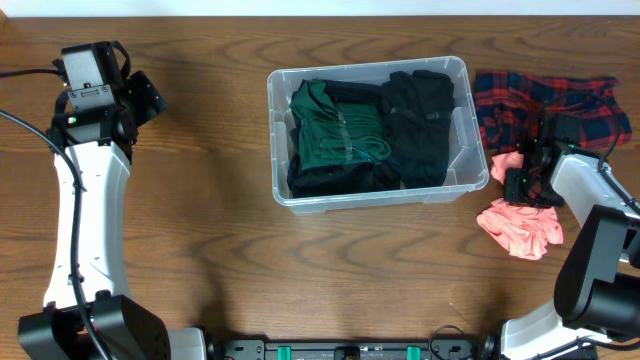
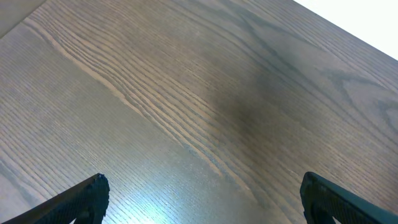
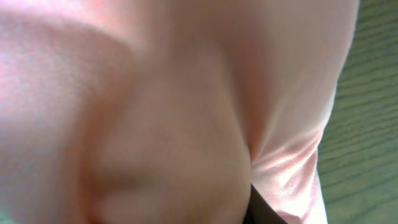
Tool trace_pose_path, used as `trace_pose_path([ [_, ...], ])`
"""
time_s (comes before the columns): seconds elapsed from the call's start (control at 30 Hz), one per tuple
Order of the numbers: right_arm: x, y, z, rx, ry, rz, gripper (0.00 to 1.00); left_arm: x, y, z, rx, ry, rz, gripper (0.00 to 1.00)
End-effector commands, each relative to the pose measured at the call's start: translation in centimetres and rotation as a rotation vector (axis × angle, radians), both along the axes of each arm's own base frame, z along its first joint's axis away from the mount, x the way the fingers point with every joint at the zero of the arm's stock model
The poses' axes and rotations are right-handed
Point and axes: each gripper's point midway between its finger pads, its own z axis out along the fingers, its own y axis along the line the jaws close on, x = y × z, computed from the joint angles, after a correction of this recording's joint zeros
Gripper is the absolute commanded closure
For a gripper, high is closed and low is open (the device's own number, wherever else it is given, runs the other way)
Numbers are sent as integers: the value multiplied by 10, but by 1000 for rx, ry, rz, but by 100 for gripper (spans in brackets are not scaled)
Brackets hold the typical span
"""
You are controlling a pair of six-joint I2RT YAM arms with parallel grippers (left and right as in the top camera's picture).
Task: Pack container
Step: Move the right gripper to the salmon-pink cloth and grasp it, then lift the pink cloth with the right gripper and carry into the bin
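1. The container sits on the table near the middle of the overhead view, a little toward 12 o'clock. Its long sides run from 9 to 3.
2. Inside it, a green garment fills the 9 o'clock half and a black garment fills the 3 o'clock half, and the two touch. More dark fabric shows under the green one along the 6 o'clock wall.
3. A plaid cloth, red and navy, lies on the table at the container's 2 o'clock, just beside its rim.
4. A pink cloth lies crumpled on the table at the container's 4 o'clock. One part of it reaches up toward 12, near the container's corner.
5. The right gripper is down on that upper part of the pink cloth, between the plaid cloth and the main pink heap.
6. In the right wrist view, pink fabric lies close to the lens and fills almost the whole frame, with a strip of table along the 3 to 4 o'clock edge. The fingers are mostly hidden, so I cannot tell whether the jaws are apart, together or clamped on the cloth.
7. The left gripper is at the table's 10 o'clock, well apart from the container.
8. The left wrist view shows its fingertips in the two lower corners, spread wide apart. Only bare wood lies between them, and nothing is held.
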Motion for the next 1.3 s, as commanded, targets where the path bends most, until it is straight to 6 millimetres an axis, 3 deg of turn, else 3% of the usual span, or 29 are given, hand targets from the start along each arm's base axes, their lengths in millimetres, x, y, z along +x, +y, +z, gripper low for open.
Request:
trace_pose_path([
  [0.0,-16,37,-24,189,72,-6,82,-2,3,3,11,-3,10,2],
  [0.13,-3,37,3,212,68,-42,84,-2,3,3,11,-3,10,2],
  [0.3,30,54,65,326,-12,-34,85,-2,3,3,11,-3,10,2],
  [0.47,53,67,130,326,-99,21,88,-2,3,3,11,-3,10,2],
  [0.57,68,87,167,314,-168,93,89,-2,3,3,11,-3,10,2],
  [0.7,84,126,200,298,-251,224,90,-2,3,3,11,-3,10,2],
  [0.83,87,177,210,267,-279,446,90,-2,3,3,11,-3,10,2],
  [0.93,83,207,206,222,-270,637,92,-2,3,3,11,-3,10,2],
  [1.1,79,219,194,-12,-224,859,92,-2,3,3,11,-3,10,2],
  [1.27,75,245,190,-74,-224,1145,92,-2,3,3,11,-3,10,2],
])
